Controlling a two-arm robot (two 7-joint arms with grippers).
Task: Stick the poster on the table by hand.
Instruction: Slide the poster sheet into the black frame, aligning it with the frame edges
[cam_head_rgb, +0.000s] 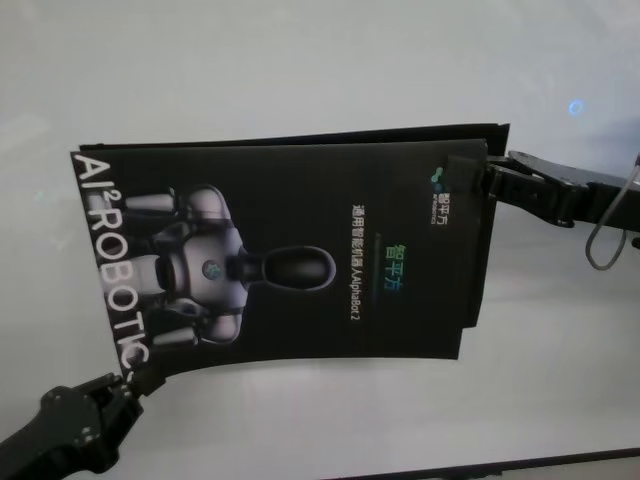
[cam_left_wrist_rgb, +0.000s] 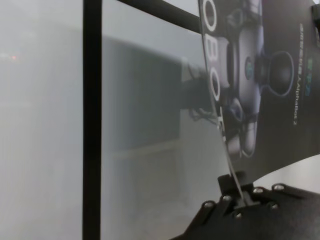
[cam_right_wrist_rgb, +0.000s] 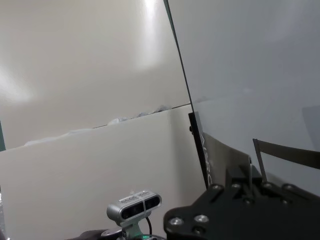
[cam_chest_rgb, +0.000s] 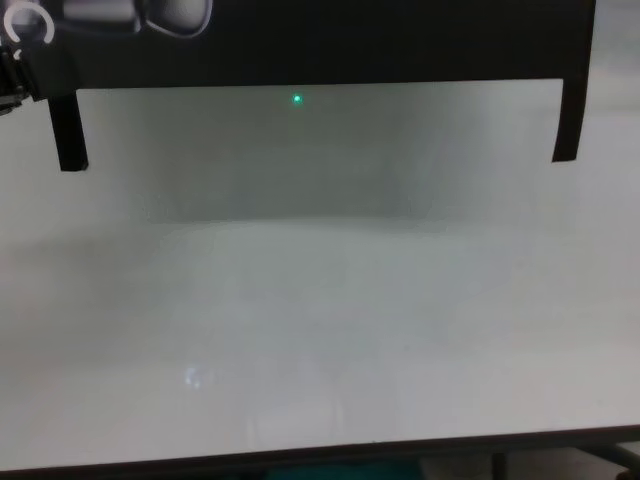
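While the left gripper (cam_head_rgb: 125, 385) pinches the poster (cam_head_rgb: 300, 260) at its near-left corner, the right gripper (cam_head_rgb: 478, 178) clamps the far-right corner above the table (cam_head_rgb: 300, 70).

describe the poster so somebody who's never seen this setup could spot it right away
Start with the wide white table; above its middle a large black glossy sheet is held between the left gripper at its near left corner and the right gripper at its far right corner. That is the poster, marked by a grey-white robot picture and white "ROBOTIC" lettering.

Left gripper (cam_head_rgb: 128, 385) fingertips: visible at the poster (cam_head_rgb: 300, 260) corner.
Poster beyond the right gripper (cam_right_wrist_rgb: 248, 176): none.
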